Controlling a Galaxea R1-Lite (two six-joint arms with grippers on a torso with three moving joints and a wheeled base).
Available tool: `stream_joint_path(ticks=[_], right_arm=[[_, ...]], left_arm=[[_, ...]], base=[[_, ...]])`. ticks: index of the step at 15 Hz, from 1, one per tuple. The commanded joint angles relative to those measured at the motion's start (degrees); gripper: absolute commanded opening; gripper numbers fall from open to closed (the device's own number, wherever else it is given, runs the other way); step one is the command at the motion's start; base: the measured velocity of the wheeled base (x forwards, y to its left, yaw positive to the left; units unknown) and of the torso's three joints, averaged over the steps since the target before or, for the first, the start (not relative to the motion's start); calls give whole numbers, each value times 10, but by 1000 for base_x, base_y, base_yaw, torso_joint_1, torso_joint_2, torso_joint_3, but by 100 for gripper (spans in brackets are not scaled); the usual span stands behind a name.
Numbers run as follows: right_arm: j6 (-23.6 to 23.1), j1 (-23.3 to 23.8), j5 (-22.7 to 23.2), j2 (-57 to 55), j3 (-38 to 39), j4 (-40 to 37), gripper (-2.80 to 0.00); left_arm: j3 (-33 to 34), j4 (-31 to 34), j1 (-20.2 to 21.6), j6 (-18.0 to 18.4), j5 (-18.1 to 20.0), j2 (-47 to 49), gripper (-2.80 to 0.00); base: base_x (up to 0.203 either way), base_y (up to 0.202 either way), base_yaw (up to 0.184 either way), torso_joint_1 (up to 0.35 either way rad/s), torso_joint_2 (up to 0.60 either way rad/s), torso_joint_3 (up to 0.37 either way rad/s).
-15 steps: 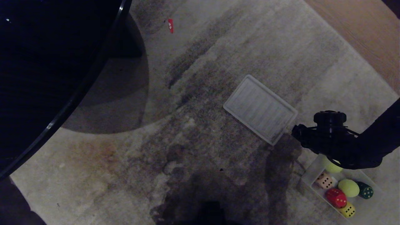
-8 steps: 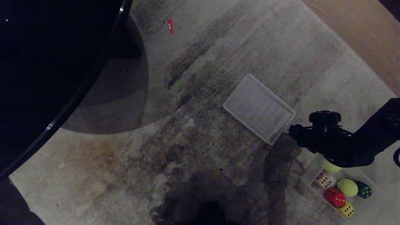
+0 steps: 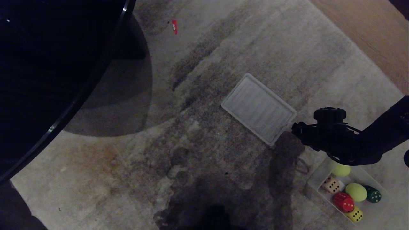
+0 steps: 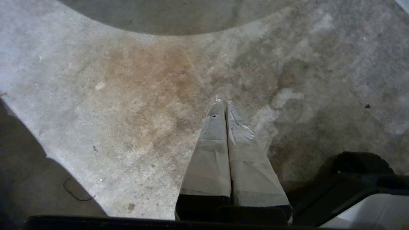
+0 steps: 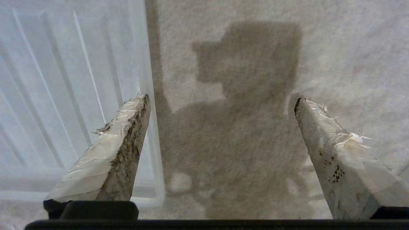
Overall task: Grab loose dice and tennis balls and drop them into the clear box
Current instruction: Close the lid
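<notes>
The clear box (image 3: 314, 182) sits on the carpet at the lower right. In it lie a beige-pink die (image 3: 331, 184), a red die (image 3: 343, 202), a yellow die (image 3: 355, 214), a dark green die (image 3: 373, 194) and two tennis balls (image 3: 356, 191) (image 3: 341, 170). My right gripper (image 3: 306, 138) (image 5: 220, 99) hangs just beyond the box, open and empty over bare carpet, with one finger (image 5: 127, 134) above the edge of the ribbed lid (image 5: 64, 95). The left gripper (image 4: 223, 103) is shut and empty over the carpet, out of the head view.
The flat ribbed lid (image 3: 258, 108) lies left of the right arm. A black round table (image 3: 48, 64) fills the upper left. A small red scrap (image 3: 174, 26) lies far off on the carpet. Wooden floor (image 3: 367, 28) shows at the upper right.
My right arm has drawn away from the box toward the lid, uncovering more of the far tennis ball. The lid has slid a little to the left.
</notes>
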State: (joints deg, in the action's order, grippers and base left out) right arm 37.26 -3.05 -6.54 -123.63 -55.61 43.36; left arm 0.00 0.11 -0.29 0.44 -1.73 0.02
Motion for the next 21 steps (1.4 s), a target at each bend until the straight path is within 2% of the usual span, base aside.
stream_joint_path(ticks=[1,11,12,13,21], right_arm=[[2,-3,-2,9,-2,-1,0],[-8,-11,5,-33,-23,1,0],[-8,-11,4,-40,-26,0,-192],[-8,-11,4,-46,-31,0,-280],[-24,-9,-1,-36,-34,1,-280]], left_arm=[[1,0,0,0,0,1,-280],[1,0,-1,0,0,1,-280],[1,0,-1,0,0,1,-280],[1,0,-1,0,0,1,-280],[1,0,0,0,0,1,-280]], base=[[0,0,0,0,0,0],[0,0,0,0,0,0],[0,0,0,0,0,0],[0,0,0,0,0,0],[0,0,0,0,0,0]])
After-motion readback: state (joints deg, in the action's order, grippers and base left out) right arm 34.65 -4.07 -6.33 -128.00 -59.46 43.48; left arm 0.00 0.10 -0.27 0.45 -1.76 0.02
